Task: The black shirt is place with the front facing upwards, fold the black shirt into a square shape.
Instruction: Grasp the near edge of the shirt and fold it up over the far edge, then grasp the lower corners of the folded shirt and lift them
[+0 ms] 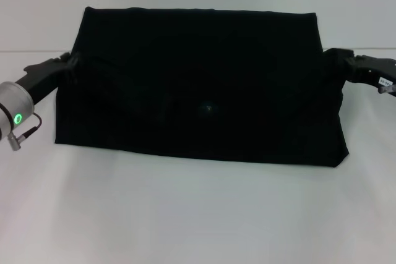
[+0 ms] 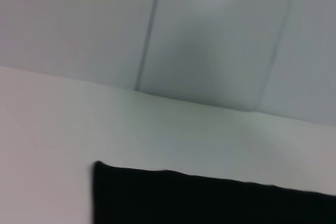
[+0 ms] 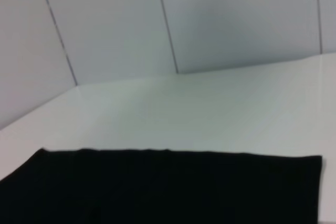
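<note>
Your left gripper (image 1: 67,61) sits at the black shirt (image 1: 201,88)'s left edge; its grip cannot be judged. The shirt lies folded on the white table (image 1: 198,214), likely soft and limp, so pinch edges. Your right gripper (image 1: 337,57) mirrors it, equally unclear.

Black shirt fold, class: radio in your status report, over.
Left gripper at the shirt's left edge, right gripper at its right edge. Black shirt lying folded into a wide band on the table. Nothing in the way.

Even, bright light; soft wrist views; the black shirt (image 1: 198,85) shows no detail.
</note>
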`<action>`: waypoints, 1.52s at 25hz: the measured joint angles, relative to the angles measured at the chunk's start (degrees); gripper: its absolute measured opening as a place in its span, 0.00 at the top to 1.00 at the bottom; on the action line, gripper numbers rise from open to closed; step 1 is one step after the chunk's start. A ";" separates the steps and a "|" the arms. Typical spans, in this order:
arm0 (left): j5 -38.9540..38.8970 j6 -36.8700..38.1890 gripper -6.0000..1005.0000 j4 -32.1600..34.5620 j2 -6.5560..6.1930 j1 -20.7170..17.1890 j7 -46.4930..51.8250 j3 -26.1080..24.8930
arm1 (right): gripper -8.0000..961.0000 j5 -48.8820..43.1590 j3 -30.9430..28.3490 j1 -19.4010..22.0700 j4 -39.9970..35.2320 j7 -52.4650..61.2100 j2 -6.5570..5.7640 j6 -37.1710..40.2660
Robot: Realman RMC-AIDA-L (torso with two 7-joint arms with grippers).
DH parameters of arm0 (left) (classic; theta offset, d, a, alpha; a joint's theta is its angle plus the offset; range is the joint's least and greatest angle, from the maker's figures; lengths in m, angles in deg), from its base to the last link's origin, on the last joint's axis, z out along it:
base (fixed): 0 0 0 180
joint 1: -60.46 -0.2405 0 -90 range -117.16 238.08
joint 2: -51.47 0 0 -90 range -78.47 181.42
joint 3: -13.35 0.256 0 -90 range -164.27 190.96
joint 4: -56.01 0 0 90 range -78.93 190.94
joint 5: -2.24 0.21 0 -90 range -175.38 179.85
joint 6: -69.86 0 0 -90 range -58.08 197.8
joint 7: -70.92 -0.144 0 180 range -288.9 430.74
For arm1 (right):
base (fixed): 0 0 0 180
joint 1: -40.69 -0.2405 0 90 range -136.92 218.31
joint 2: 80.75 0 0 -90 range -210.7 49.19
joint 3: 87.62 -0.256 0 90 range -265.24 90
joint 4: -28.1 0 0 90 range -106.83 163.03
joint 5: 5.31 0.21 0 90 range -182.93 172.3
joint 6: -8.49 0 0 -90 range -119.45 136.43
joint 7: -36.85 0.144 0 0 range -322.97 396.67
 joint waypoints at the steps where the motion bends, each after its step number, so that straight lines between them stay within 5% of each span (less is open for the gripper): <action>1: -0.80 -0.52 0.90 -0.01 0.00 -0.04 -0.08 0.01 | 0.97 1.00 0.04 0.18 0.03 -0.45 0.02 -0.04; 4: -2.50 -1.36 0.81 0.00 0.00 -0.37 -0.13 0.02 | 0.97 2.51 -0.18 0.42 0.05 -1.75 0.02 -0.15; 10: -2.95 -1.68 0.62 0.36 -0.03 -0.68 -0.21 0.02 | 0.77 3.63 -0.36 0.45 0.07 -3.63 0.00 -1.43; 13: -2.97 -1.70 0.51 0.40 -0.10 -0.69 -0.22 0.02 | 0.55 3.90 -0.07 0.10 0.07 -3.67 -0.09 -2.98; 18: -2.97 -1.43 0.51 0.48 -0.16 -1.24 -0.24 0.02 | 0.30 4.45 -0.15 0.19 -0.29 -3.68 -0.16 -3.54; 27: -2.89 9.22 0.51 1.90 -0.61 -3.42 -0.37 5.84 | 0.16 11.35 -0.40 4.73 -1.50 -2.98 -1.23 6.49; 33: -2.46 10.03 0.51 6.02 -0.25 -5.14 4.00 11.00 | 0.13 12.00 -0.36 10.72 -3.59 4.58 -3.70 15.10; 36: -2.04 14.94 0.52 11.39 -1.20 -7.97 12.22 12.13 | 0.13 11.79 -0.25 15.74 -4.93 12.79 -7.26 23.69; 38: -1.82 16.34 0.52 12.59 -1.45 -8.73 13.93 12.43 | 0.13 11.60 -0.11 16.88 -5.17 15.14 -8.26 25.69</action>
